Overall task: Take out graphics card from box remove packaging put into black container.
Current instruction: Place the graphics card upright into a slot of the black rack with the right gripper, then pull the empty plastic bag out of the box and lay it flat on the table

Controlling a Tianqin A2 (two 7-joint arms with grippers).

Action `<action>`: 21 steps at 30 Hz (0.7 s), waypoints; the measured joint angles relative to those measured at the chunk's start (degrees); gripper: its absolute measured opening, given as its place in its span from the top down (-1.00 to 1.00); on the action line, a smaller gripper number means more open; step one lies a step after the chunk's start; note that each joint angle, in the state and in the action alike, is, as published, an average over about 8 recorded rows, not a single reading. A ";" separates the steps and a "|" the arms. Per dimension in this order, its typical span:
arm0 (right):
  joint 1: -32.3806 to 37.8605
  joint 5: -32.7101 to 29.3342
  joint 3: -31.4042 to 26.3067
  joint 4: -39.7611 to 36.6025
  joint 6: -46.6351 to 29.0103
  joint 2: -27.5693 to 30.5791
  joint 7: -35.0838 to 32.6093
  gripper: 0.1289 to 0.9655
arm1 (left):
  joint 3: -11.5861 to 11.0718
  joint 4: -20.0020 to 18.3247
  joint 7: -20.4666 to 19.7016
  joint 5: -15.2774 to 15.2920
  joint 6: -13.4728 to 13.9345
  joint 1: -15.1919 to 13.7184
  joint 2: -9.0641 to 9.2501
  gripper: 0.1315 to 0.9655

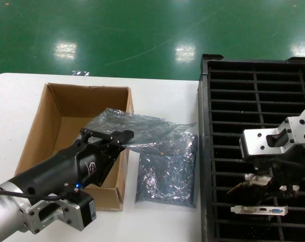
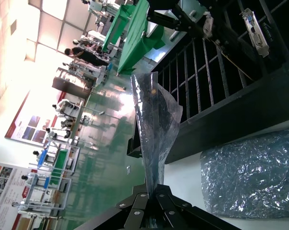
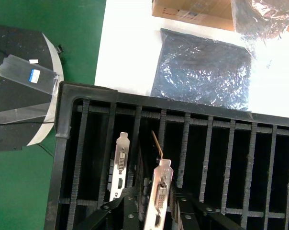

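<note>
Beside the box (image 1: pixel 66 131), our left claw (image 1: pixel 123 137) clenches the crinkled packaging (image 1: pixel 137 128), lifted above the desk (image 1: pixel 167 222), while right of the box our right claw (image 3: pixel 159 203) releases the graphics card (image 3: pixel 160 191) inside the black container (image 1: pixel 256 91).

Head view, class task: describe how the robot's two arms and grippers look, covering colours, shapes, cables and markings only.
The left gripper is black, long and tapered, with a small pale logo, a blue light, a black cable and a silver cylindrical arm behind. The right gripper hangs under a blocky silver-white wrist housing with dark recesses.
</note>
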 joint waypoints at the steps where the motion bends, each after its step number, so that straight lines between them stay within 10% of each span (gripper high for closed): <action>1: 0.00 0.00 0.00 0.00 0.00 0.00 0.00 0.85 | 0.00 0.00 0.00 0.00 0.00 0.00 0.00 0.98; 21: 0.00 0.00 0.00 0.00 0.00 0.00 0.00 0.03 | 0.00 0.00 0.00 0.00 0.00 0.00 0.00 0.98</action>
